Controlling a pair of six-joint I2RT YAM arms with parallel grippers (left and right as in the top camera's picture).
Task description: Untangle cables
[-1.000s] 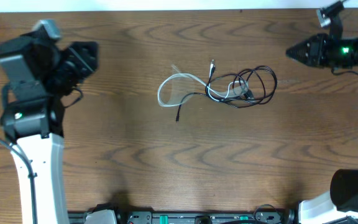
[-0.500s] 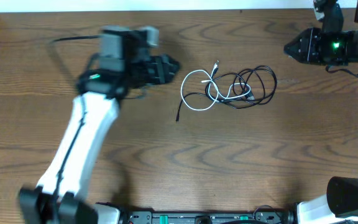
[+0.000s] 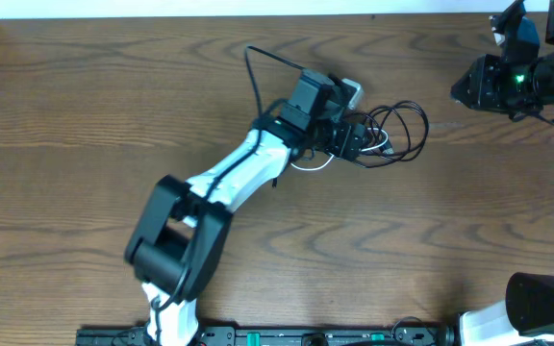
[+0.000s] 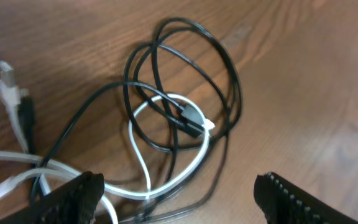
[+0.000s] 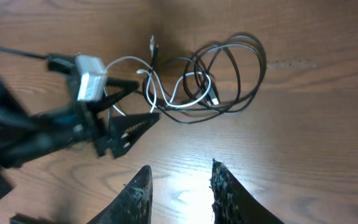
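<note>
Left arm [image 3: 229, 183] is stretching from the near edge of the wooden table [image 3: 85, 192] up and right toward the middle. Left gripper [image 5: 145, 99] is standing wide open over the left side of the tangle, jaws spread with nothing clamped. In the left wrist view its two fingers [image 4: 73, 196] are flanking the near strands, and I cannot tell whether they are touching them. The cables are lying together in one knot on the bare wood at table centre, slightly toward the far side. White cable [image 4: 8, 87] is sitting on the left of the knot, one plug end pointing away from the pile and its loop curling in over the black loops. From overhead most of it is hidden beneath the left gripper, with only a short curve showing below it and a loop end to its right. Black cable [image 5: 260, 68] is lying in several overlapping loops that spread to the right of the white one, and its plug is resting inside the loops, just beside the white loop. The two cords are crossing each other at several places. Right gripper [image 3: 460, 88] is hanging at the far right of the table, well apart from the knot and pointing left toward it. Its jaws are standing narrowly apart and are holding nothing.
</note>
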